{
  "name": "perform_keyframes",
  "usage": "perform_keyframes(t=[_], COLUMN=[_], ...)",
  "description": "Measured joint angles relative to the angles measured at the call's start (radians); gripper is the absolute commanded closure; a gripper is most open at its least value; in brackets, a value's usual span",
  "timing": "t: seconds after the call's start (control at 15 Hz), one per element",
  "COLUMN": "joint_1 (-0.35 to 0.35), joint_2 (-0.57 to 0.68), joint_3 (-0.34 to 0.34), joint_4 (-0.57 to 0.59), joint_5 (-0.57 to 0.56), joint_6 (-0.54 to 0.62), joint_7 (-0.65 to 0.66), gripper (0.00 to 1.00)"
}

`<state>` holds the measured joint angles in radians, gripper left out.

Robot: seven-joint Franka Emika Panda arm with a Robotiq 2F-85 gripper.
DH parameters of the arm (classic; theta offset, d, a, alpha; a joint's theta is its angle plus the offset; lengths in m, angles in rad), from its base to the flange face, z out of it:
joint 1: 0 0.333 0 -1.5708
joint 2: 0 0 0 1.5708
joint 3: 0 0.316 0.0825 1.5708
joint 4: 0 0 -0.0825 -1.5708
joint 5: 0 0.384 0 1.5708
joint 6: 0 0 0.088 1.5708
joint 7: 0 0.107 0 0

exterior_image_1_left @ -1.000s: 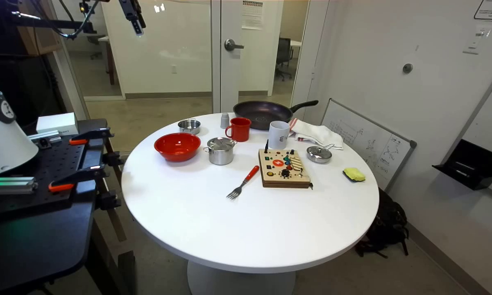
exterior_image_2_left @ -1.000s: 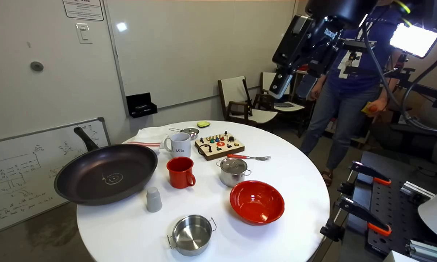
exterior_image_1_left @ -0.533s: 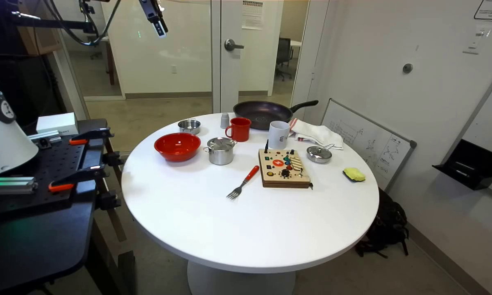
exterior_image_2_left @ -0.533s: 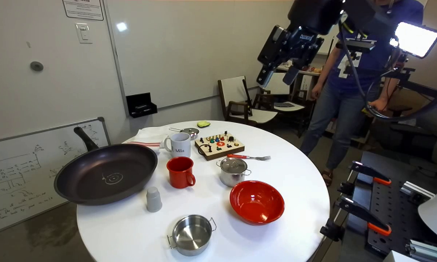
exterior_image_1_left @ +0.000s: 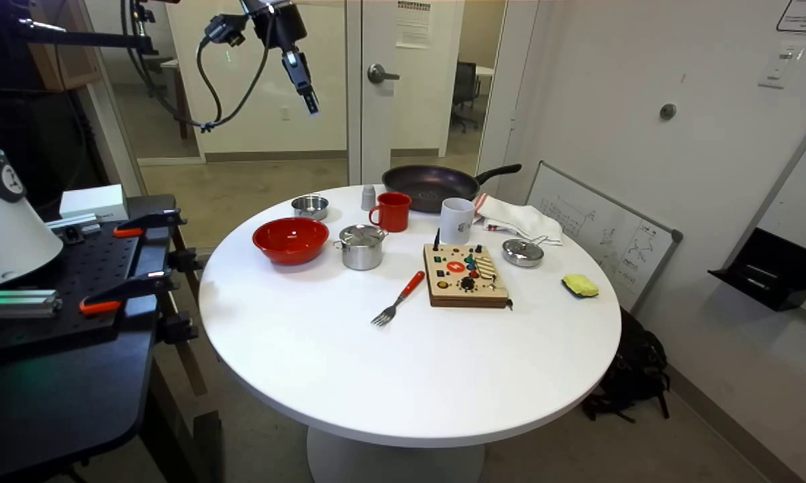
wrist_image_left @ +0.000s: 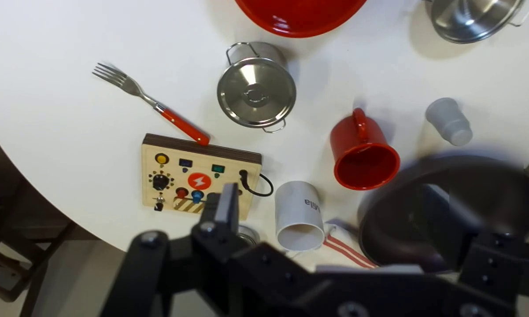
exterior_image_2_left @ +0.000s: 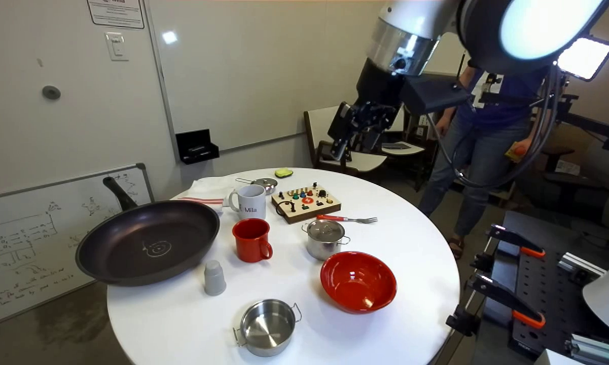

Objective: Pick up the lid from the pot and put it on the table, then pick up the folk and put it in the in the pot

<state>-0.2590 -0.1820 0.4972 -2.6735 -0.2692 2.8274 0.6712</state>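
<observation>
Well above the desk (exterior_image_1_left: 349, 382) hangs the gripper (exterior_image_2_left: 354, 146), tilted downward, its fingers (wrist_image_left: 226, 203) spread wide apart. Toward the desk's edge nearest the robot's base (exterior_image_1_left: 13, 241) sits a red bowl (exterior_image_1_left: 290, 243) — and just beside it, farther in from that edge, stands the pot (exterior_image_1_left: 362, 257), upright. In both exterior views and in the wrist view the lid (wrist_image_left: 256, 92) sits on the pot, covering its mouth. Near the middle of the desk lies the fork (wrist_image_left: 158, 108), its tines toward the rim and the end of its red handle just beside a wooden switch board (wrist_image_left: 199, 181); whether those two touch, I cannot tell.

A red mug (exterior_image_2_left: 251, 246) stands between the pot and a black frying pan (exterior_image_2_left: 147, 238), which rests at the desk's edge. Between the frying pan and the switch board is a white mug (exterior_image_1_left: 456, 223), and a striped cloth (exterior_image_1_left: 520, 218) lies close by, near the edge. A small silvery dish (exterior_image_1_left: 523, 253) with a thin handle sits between cloth and switch board, while a yellow pad (exterior_image_1_left: 581, 285) lies by the edge farthest from the robot's base. Close to the rim, near the red bowl, is a shallow steel bowl (exterior_image_2_left: 267, 327), and between it and the frying pan — a small grey piece (exterior_image_2_left: 214, 279), upright.
</observation>
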Motion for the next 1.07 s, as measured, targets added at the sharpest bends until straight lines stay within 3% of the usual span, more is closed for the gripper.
perform_keyframes(t=[0.2, 0.47, 0.67, 1.0, 1.07], joint_1=[-0.145, -0.173, -0.169, -0.169, -0.131], joint_2=[0.116, 0.280, 0.383, 0.403, 0.402], joint_3=[0.069, 0.068, 0.066, 0.066, 0.028], joint_4=[0.072, 0.194, 0.262, 0.276, 0.272], joint_5=[-0.241, -0.452, -0.480, -0.481, -0.442], joint_6=[-0.014, -0.091, -0.122, -0.124, -0.116], joint_7=[0.163, 0.340, 0.365, 0.358, 0.316], gripper=[0.00, 0.00, 0.00, 0.00, 0.00])
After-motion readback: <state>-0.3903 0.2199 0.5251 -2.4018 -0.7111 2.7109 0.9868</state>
